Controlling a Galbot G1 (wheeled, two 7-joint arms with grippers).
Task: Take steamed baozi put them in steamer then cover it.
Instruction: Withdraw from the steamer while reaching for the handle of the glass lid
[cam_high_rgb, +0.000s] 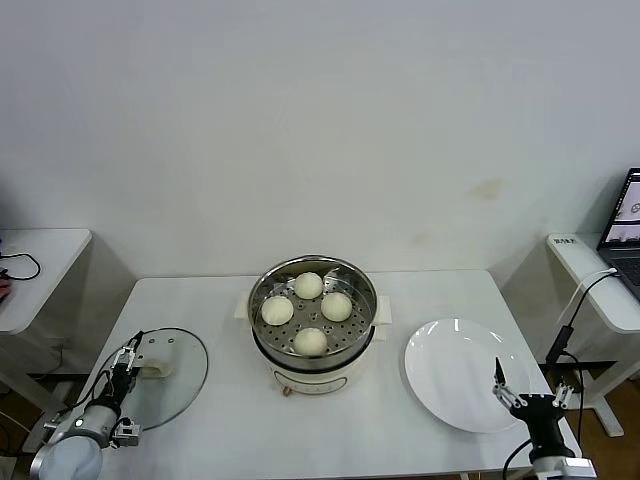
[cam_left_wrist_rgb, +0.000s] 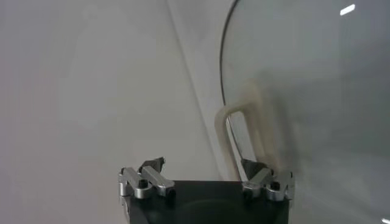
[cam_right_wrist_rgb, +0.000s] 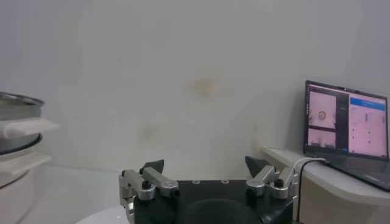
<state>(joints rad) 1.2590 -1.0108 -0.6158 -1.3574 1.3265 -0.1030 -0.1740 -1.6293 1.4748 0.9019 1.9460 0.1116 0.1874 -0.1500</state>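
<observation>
L gripper (cam_high_rgb: 127, 368): fingers spread, nothing held; sits at the far-left edge of the cover, well left of the steamer. In the L wrist view (cam_left_wrist_rgb: 205, 173) one fingertip (cam_left_wrist_rgb: 251, 167) is right by the handle's foot, can't tell if touching.
Cover (cam_high_rgb: 165, 385): glass lid lying flat on the table, left of the steamer, apart from it; seen close in L wrist view (cam_left_wrist_rgb: 304, 91).
Cover handle (cam_high_rgb: 152, 371): cream-white, just beside L gripper; in L wrist view (cam_left_wrist_rgb: 228, 131) stands up between the fingers' line and the glass.
R gripper (cam_high_rgb: 528, 398): fingers spread, empty; over the near-right rim of the plate, well right of the steamer. R wrist view (cam_right_wrist_rgb: 205, 172) shows both fingers apart w/ nothing between.
Plate (cam_high_rgb: 445, 385): white, bare, right of the steamer, near but not touching.
Steamer (cam_high_rgb: 262, 300): centre of table, uncovered, on cream base; its edge shows in R wrist view (cam_right_wrist_rgb: 15, 112).
Steamed baozi (cam_high_rgb: 308, 285): 4 buns inside the steamer on the perforated tray – far (cam_high_rgb: 308, 285), right (cam_high_rgb: 336, 306), left (cam_high_rgb: 277, 310), near (cam_high_rgb: 311, 341).
Table (cam_high_rgb: 230, 430): white, carries the steamer, cover & plate.
Laptop (cam_right_wrist_rgb: 346, 125): open, screen lit, on a side desk far right of the steamer.
</observation>
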